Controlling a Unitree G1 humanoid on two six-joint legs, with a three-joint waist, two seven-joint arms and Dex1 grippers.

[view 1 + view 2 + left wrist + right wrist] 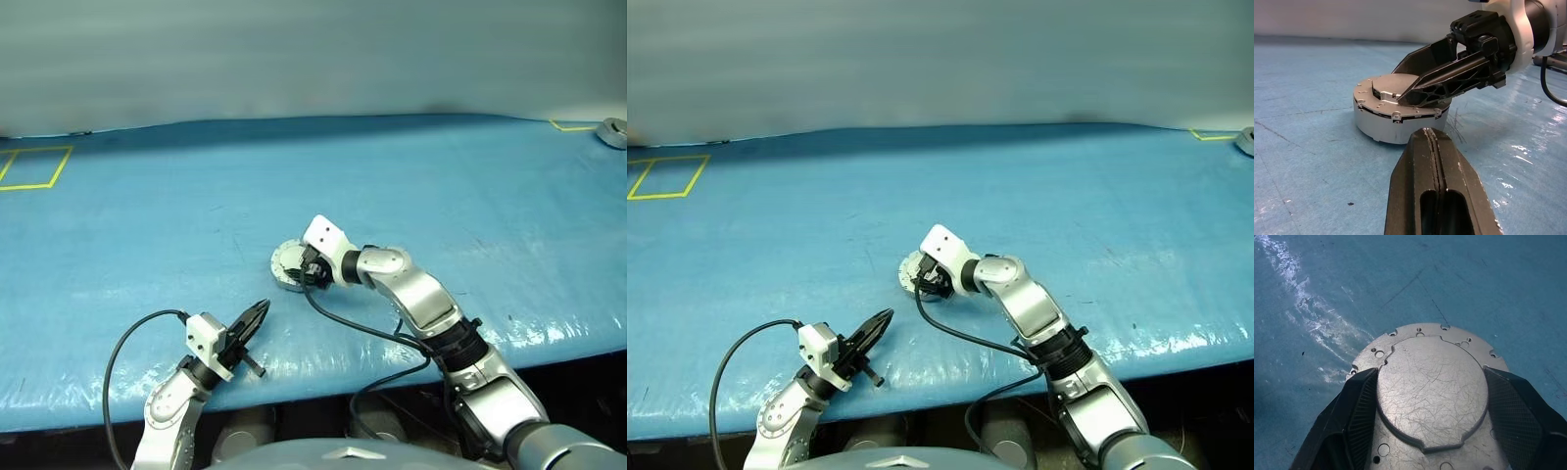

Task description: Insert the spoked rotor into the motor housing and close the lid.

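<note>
A blue table (411,186) with a glossy, scuffed cover carries a short round silver-grey case (1382,125), the motor housing, near the robot's edge and about midway across. The housing stands upright on its flat base, its round axis vertical. Its top is closed by a flat silver plate (1432,391), scratched and stepped, with a raised centre panel and small holes around the outer flange; whether this plate is the lid cannot be told for certain. The windings are hidden beneath it.

The right gripper (1432,431) reaches in from the robot's right, angled downward and toward the robot's left. Its two black fingers (1449,73) stand wide apart, one on each side of the raised panel on the housing's top, lying close against its edges. Whether they press on it or merely flank it is not clear.

The left gripper (257,318) hangs over the near edge of the table, just short of the housing, pointing level and toward it. Its fingers (1435,186) are pressed together with nothing between them.

A second round silver-grey part (613,131) lies at the far right corner of the table, beside yellow tape; its details are too small to make out. A yellow taped square (34,166) marks the far left.
</note>
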